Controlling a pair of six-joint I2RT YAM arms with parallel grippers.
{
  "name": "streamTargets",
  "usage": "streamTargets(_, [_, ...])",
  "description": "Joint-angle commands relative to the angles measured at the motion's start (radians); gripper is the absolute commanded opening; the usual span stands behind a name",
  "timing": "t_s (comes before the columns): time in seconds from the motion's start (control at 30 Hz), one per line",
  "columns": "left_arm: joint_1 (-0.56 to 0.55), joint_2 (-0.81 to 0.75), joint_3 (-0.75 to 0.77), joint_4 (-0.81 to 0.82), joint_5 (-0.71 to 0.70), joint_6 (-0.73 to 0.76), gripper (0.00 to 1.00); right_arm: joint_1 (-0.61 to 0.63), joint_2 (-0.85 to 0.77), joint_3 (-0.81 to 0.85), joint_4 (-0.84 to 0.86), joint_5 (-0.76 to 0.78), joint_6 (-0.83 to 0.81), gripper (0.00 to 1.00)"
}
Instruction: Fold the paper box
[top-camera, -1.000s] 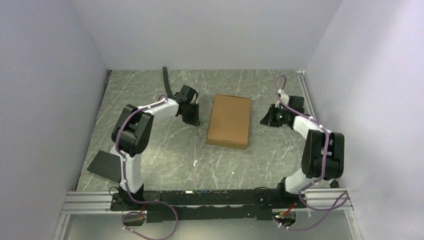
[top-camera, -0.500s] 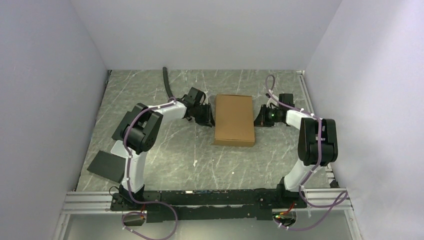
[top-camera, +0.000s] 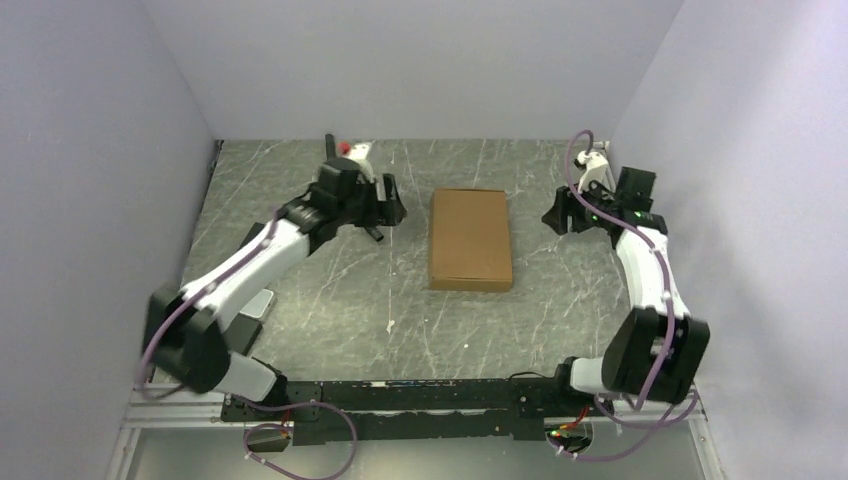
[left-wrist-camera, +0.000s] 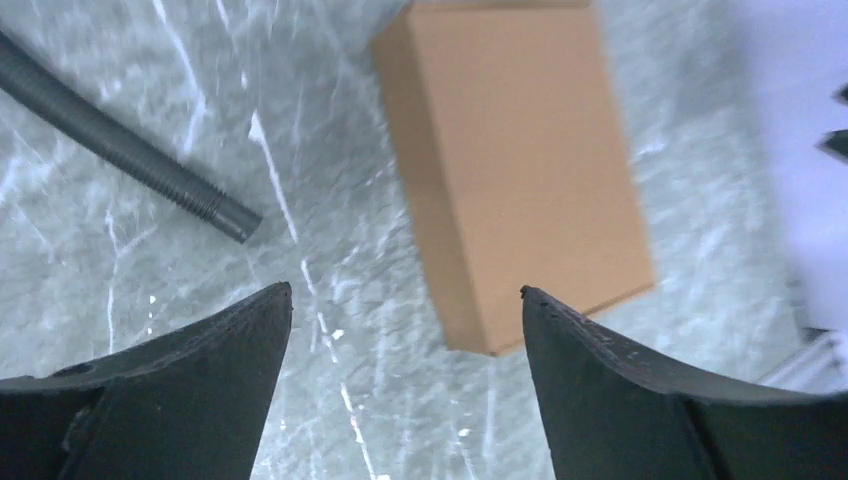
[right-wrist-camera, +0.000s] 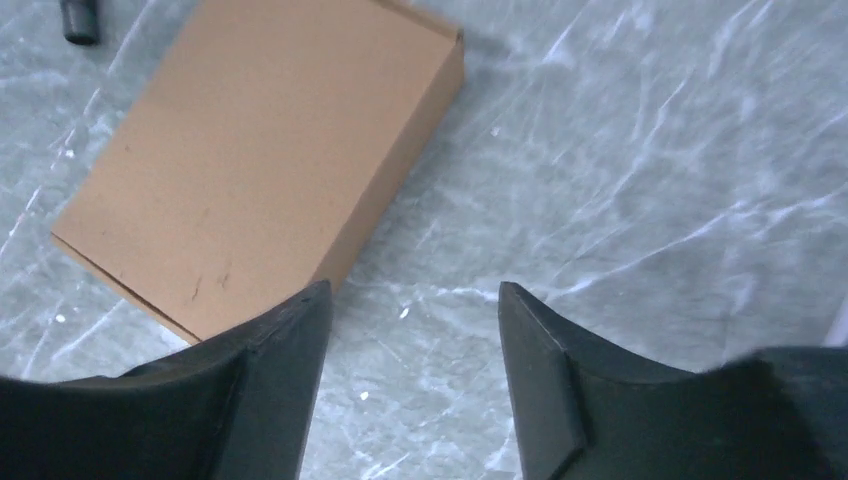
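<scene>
Top external: paper box (top-camera: 470, 240) folded shut; left hand (left-wrist-camera: 405, 291), right hand (right-wrist-camera: 413, 286) both open.

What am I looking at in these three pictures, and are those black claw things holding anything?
You are seeing two white and black robot arms, the left arm and the right arm, bolted at the near edge of a grey marbled table. The wide picture comes from a fixed camera above and behind them. The other two come from cameras on the wrists, so the dark shapes at the bottom of each are that arm's own fingers. On the table, between the arms, lies a plain brown flat cardboard box, which looks folded shut. A grey ribbed hose lies off to the left arm's side. The left end effector and the right end effector both stand open, holding nothing and clear of the box.
</scene>
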Motion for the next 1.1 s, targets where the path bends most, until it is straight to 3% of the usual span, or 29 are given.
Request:
streamTargets(0.0, [0.055, -0.257, -0.091, 0.069, 0.067, 0.026, 0.96, -0.035, -0.178, -0.020, 0.045, -0.102, -0.095, 0.84])
streamTargets(0.03, [0.073, -0.310, -0.109, 0.062, 0.082, 0.014, 0.99, -0.042, -0.212, -0.036, 0.082, -0.088, -0.050, 0.97])
streamTargets(0.07, [0.090, -0.360, -0.125, 0.052, 0.086, 0.009, 0.99, -0.050, -0.243, -0.053, 0.123, -0.085, 0.000, 0.99])
streamTargets(0.23, [0.128, -0.535, -0.096, -0.124, 0.040, 0.056, 1.00, -0.082, -0.273, 0.019, 0.080, -0.182, 0.190, 1.00])
streamTargets(0.33, [0.130, -0.596, -0.054, -0.215, 0.013, 0.076, 0.99, -0.081, -0.261, 0.077, 0.058, -0.054, 0.382, 1.00])
streamTargets(0.43, [0.131, -0.644, -0.014, -0.288, 0.017, 0.085, 0.99, -0.082, -0.273, 0.128, 0.019, -0.038, 0.389, 1.00])
streamTargets(0.73, [0.130, -0.746, 0.005, -0.351, 0.005, 0.077, 1.00, -0.082, -0.363, 0.079, 0.078, 0.047, 0.492, 1.00])
streamTargets(1.07, [0.130, -0.789, -0.015, -0.360, -0.005, 0.050, 0.99, -0.082, -0.442, 0.082, -0.017, 0.180, 0.449, 1.00])
